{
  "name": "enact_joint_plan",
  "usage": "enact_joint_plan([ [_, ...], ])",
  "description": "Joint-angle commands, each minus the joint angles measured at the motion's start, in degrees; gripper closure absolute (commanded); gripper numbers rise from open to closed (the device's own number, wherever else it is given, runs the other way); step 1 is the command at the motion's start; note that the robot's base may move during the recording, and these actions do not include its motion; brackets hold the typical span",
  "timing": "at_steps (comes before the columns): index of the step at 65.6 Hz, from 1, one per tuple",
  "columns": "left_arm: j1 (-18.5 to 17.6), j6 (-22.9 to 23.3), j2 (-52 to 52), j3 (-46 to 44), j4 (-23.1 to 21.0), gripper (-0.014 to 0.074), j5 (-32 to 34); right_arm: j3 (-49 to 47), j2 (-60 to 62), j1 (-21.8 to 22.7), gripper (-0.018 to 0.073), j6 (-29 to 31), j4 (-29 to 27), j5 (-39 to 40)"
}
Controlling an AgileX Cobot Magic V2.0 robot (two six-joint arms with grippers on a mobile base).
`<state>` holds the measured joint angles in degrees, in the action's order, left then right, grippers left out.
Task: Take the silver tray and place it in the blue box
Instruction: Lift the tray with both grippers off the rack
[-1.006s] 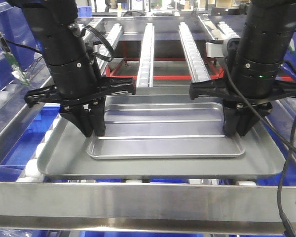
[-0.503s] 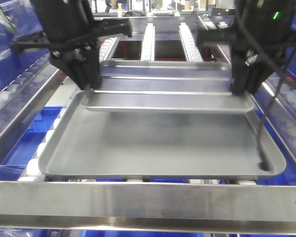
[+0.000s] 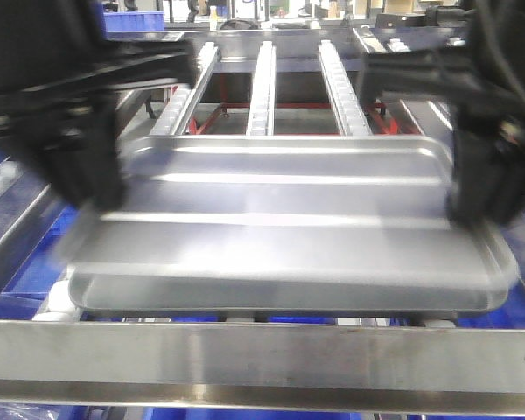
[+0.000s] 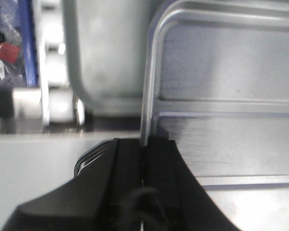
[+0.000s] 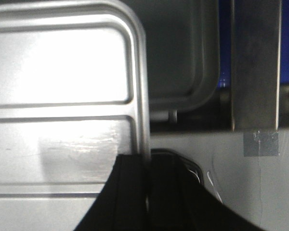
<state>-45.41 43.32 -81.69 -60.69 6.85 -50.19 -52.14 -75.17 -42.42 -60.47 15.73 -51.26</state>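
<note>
one silver tray (image 3: 280,166) (one grey tray (image 3: 280,262))

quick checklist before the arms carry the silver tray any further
1. Left gripper grip: ok, jaws closed on the rim of the silver tray at one short end.
2. Right gripper grip: ok, jaws closed on the rim at the opposite end.
3. Silver tray free of the grey tray: ok, it appears raised, with the grey tray lying below it.
4. Tray level: ok as far as the blur allows; its ridges run straight across the front view.
5. Drop spot in sight: cannot tell, only scraps of blue show beneath the rollers.
</note>
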Motion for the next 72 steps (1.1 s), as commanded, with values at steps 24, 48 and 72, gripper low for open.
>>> enact_joint_plan([
  [24, -3.6, 6.8, 9.7, 4.6, 4.6, 0.0701, 1.8, 0.9, 3.8, -5.2, 0.0505, -5.9, 5.2, 0.7],
  [48, -3.6, 6.8, 9.4, 4.6, 4.6, 0.0701, 1.6, 0.9, 3.8, -5.2, 0.0505, -5.9, 5.3, 0.8],
  [72, -3.6, 6.8, 7.7, 4.6, 4.8, 0.0701, 1.8, 0.8, 3.8, -5.2, 0.0505, -5.9, 5.4, 0.8],
])
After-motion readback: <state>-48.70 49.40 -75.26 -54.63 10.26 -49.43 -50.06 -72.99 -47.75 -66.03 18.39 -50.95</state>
